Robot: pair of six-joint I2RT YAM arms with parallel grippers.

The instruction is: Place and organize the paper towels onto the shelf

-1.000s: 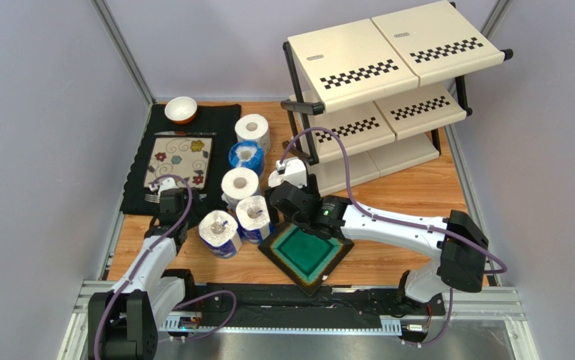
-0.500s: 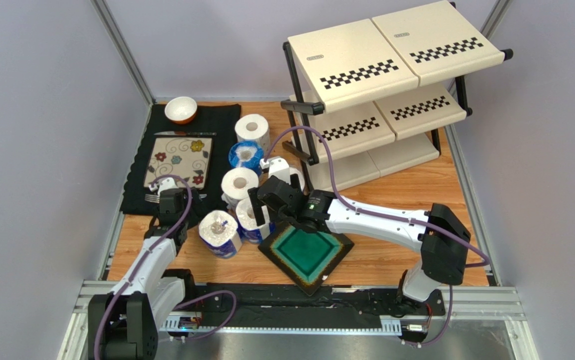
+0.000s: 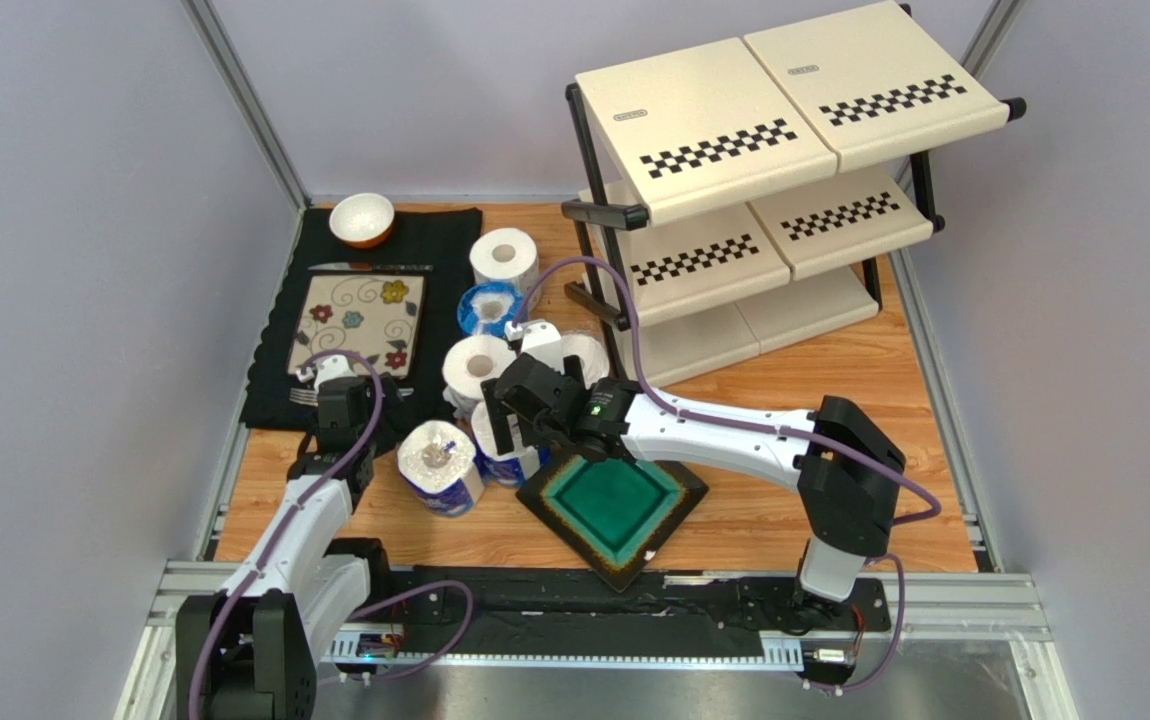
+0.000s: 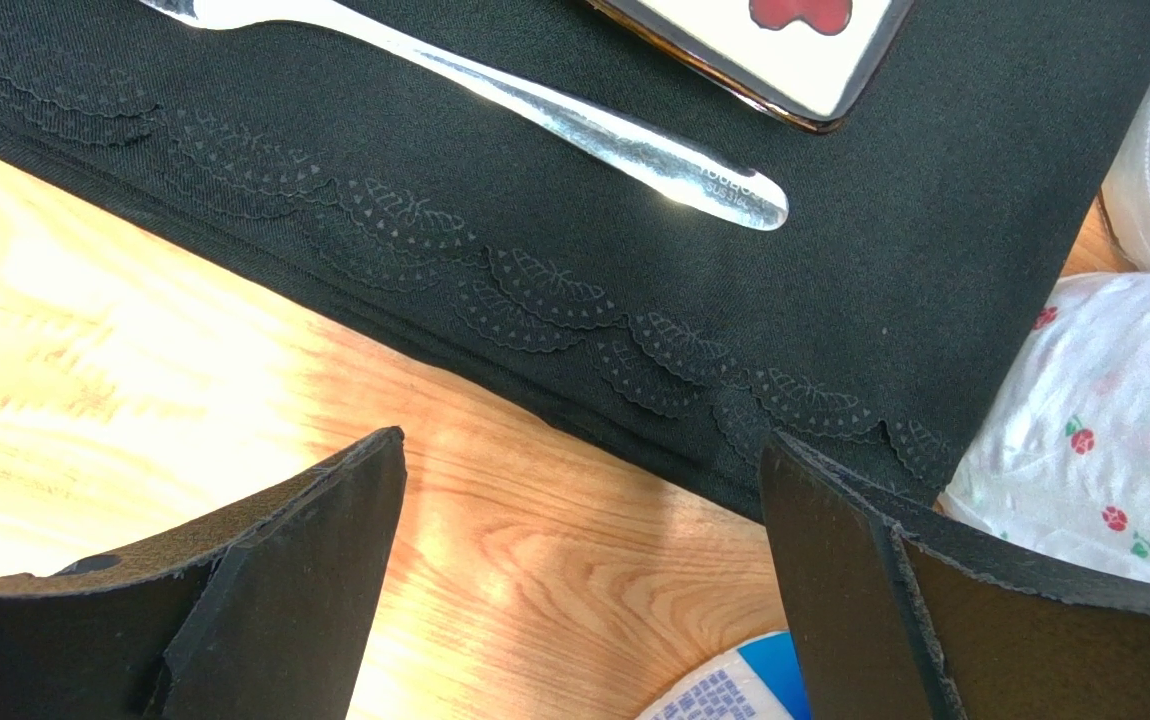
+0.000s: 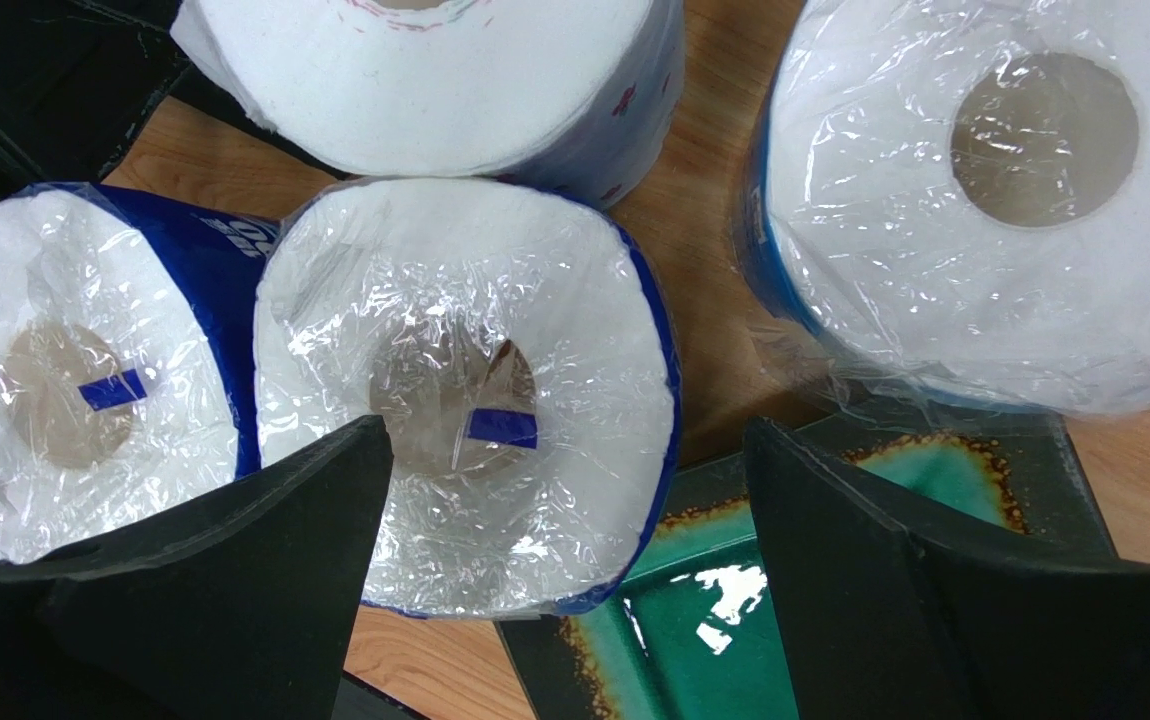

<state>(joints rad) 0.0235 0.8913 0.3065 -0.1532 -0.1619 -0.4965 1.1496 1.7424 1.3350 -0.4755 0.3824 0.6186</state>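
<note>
My right gripper hung spread, off-centre over the blue-wrapped roll; I judged it should centre itself before descending and closing.

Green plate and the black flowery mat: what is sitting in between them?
In the top view, a bunch of upright paper towels stands between the green plate and the placemat.
</note>
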